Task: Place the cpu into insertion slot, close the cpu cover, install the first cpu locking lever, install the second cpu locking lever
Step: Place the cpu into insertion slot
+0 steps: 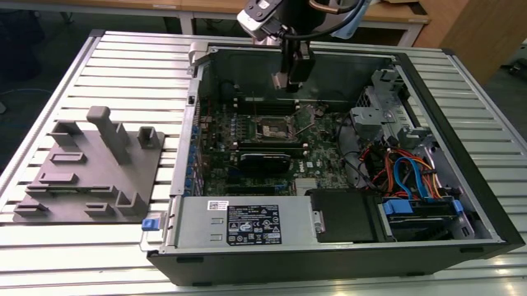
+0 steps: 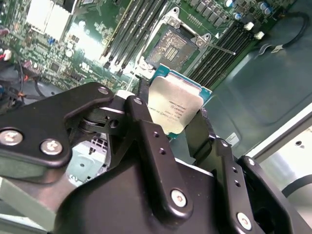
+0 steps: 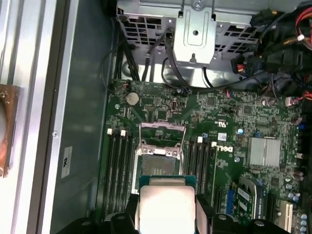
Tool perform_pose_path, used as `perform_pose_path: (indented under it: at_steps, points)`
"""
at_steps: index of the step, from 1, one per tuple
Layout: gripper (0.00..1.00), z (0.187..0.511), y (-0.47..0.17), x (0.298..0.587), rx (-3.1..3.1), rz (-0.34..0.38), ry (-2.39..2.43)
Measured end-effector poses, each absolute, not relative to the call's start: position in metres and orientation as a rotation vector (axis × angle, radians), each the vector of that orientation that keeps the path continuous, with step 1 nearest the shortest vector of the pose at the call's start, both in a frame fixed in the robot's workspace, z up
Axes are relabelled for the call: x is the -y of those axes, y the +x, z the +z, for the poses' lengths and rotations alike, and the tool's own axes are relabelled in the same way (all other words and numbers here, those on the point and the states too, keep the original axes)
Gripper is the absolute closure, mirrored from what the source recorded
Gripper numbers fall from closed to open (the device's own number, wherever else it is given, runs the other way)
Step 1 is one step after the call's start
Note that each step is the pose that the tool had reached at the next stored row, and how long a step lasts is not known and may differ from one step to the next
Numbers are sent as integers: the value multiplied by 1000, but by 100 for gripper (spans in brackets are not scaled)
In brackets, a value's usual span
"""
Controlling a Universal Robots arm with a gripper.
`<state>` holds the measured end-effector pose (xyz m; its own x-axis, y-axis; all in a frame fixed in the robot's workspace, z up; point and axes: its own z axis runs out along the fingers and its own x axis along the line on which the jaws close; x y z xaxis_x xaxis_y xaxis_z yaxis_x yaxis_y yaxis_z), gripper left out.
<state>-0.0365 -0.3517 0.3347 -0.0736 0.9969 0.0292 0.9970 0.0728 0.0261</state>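
Right at the wrist, the gripper [image 2: 169, 107] is seen clamped narrow on the cpu [image 2: 178, 101], which is pinched by two opposite edges with its silver-grey top turned toward both wrist views. Just past it, the insertion slot [image 3: 158, 165] is left open and bare, so the chip is held above the socket and a bit short of it, apparently not touching. Beyond the slot, the cpu cover [image 3: 162, 125] is flipped up out of the way, and a thin lever [image 2: 220, 48] is swung clear along one side. Long black memory slots [image 3: 119, 165] are packed in close on both sides, so not much room is left for sideways slop. For this step, honestly, the chip should be kept level and squared to the socket rim before it is lowered. A straight drop is wanted, with no sliding across the contacts, and no force should be needed if it's lined up. Farther out, in the exterior view, the arm is seen poised inside the open computer case [image 1: 329, 265] on the slatted table [image 1: 123, 68].
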Motion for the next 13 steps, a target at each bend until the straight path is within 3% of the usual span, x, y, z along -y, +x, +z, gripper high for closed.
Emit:
perform_pose_path:
  at_steps: [13]
  points:
    - [46,329,-36,352,2234,-46,-2190]
